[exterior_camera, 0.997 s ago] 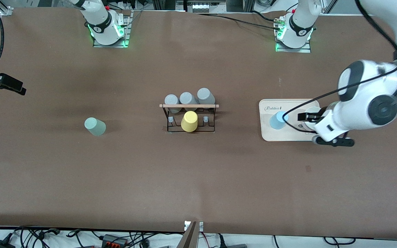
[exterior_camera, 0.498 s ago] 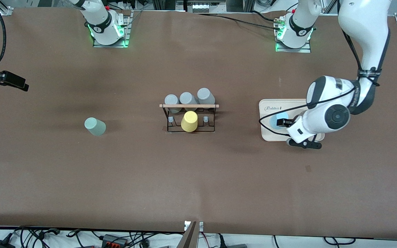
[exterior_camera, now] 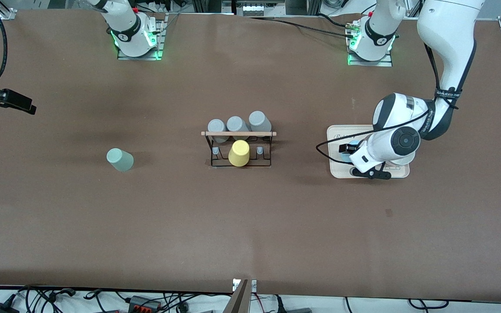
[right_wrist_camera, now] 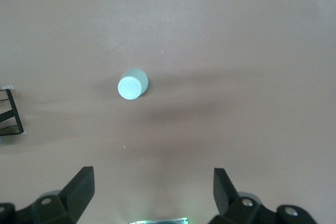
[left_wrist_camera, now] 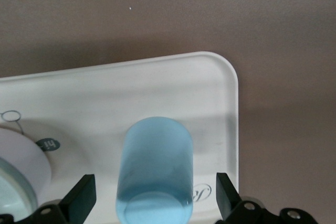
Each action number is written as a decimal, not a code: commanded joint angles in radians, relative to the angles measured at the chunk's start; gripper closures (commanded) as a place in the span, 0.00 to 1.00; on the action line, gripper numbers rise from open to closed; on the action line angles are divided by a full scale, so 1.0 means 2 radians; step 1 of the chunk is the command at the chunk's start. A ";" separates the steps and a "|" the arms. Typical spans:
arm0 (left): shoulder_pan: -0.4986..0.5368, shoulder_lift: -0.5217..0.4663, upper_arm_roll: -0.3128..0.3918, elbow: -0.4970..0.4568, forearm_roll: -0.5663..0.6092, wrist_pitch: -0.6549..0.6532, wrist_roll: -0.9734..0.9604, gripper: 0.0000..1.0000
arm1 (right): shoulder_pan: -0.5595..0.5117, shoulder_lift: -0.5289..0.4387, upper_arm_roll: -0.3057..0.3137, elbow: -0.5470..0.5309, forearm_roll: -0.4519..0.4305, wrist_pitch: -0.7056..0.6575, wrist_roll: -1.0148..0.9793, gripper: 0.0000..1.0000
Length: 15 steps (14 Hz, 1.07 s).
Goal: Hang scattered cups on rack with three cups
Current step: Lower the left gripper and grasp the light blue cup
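Blue cup (left_wrist_camera: 156,174): I see a light blue tapered tumbler standing base-up on the cream tray (left_wrist_camera: 199,82).
Left gripper (left_wrist_camera: 152,203): fingers spread wide either side of the blue cup, not touching.
Green cup (exterior_camera: 120,159): on the table toward the right arm's end.
Right gripper (right_wrist_camera: 152,195): spread, empty, waiting high.

Robot lab, bolted arm bases (exterior_camera: 136,41), cables (exterior_camera: 59,298)

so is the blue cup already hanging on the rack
No, the light blue cup stands on the cream tray, between the open fingers of the left end effector, away from the rack.
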 commanded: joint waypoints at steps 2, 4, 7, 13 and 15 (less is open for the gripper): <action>0.007 -0.040 -0.004 -0.064 -0.006 0.051 -0.002 0.00 | 0.003 -0.006 -0.004 -0.005 0.000 -0.002 -0.004 0.00; 0.008 -0.039 -0.005 -0.064 -0.006 0.052 -0.002 0.00 | 0.003 -0.005 -0.004 -0.005 0.002 -0.003 -0.004 0.00; 0.007 -0.033 -0.004 -0.062 -0.006 0.052 -0.002 0.00 | 0.002 -0.005 -0.004 -0.005 0.004 -0.010 -0.002 0.00; 0.002 -0.028 -0.004 -0.060 -0.005 0.047 -0.002 0.28 | 0.002 0.001 -0.004 -0.011 0.004 -0.012 0.005 0.00; 0.002 -0.029 -0.005 -0.057 -0.005 0.045 -0.002 0.46 | 0.006 0.005 -0.003 -0.011 0.004 -0.014 0.005 0.00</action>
